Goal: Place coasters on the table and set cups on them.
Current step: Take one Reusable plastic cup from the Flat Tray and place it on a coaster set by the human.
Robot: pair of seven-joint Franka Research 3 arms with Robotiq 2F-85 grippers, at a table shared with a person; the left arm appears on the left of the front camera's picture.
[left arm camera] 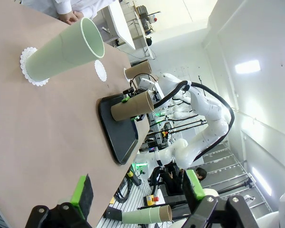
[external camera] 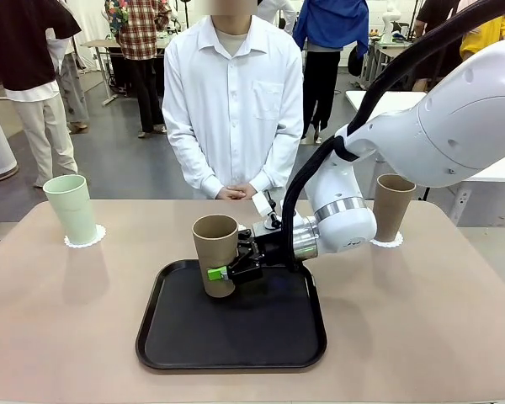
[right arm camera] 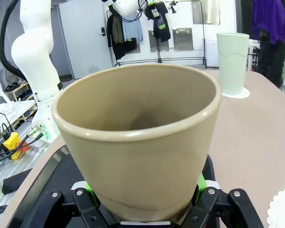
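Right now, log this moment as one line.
right gripper: shut on tan-brown tumbler | over black tray | mint green tumbler on white lacy coaster | third coaster: bare

Tray (external camera: 185,349) at centre of worktop (external camera: 421,320), one cup (external camera: 215,255) over its far part. Second cup (external camera: 71,208) on coaster (external camera: 84,238) far left; third cup (external camera: 394,206) on coaster (external camera: 389,241) far right.

A black rounded-corner tray (external camera: 177,345) lies mid-scene, and a person in a white shirt (external camera: 233,101) stands beyond.
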